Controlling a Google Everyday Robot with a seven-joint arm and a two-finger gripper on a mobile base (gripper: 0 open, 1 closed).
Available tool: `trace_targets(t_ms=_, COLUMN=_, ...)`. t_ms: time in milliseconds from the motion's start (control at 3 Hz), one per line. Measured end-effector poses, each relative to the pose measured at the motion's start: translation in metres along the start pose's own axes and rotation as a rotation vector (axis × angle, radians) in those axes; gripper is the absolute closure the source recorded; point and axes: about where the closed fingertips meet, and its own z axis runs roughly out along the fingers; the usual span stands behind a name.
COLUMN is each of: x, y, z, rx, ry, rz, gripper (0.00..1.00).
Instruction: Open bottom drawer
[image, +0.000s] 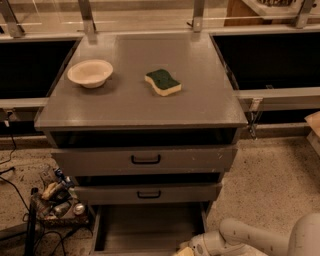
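The bottom drawer (145, 227) of the grey metal cabinet stands pulled out, and its plain grey inside shows. Its front panel and handle are cut off by the lower edge of the view. My gripper (186, 251) is at the lower edge, at the front right of the open drawer. The white arm (260, 240) runs off to the right. The middle drawer (148, 194) and the top drawer (145, 160) each show a black loop handle and stand slightly out.
A cream bowl (90, 73) and a green and yellow sponge (163, 82) lie on the cabinet top (200, 95). A pile of cables and small items (55, 197) sits on the floor at the left. Speckled floor lies to the right.
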Motion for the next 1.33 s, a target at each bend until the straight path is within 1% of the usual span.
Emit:
trace_targets(t_ms=333, x=0.006, y=0.001, z=-0.002, rx=-0.010, ry=0.002, rz=-0.008, gripper=0.00)
trace_targets(t_ms=667, x=0.006, y=0.003, z=-0.002, rx=-0.010, ry=0.002, rz=-0.008, gripper=0.00)
trace_targets(t_ms=1333, x=0.020, y=0.007, z=-0.003, rx=-0.023, ry=0.030, rz=-0.008, gripper=0.00)
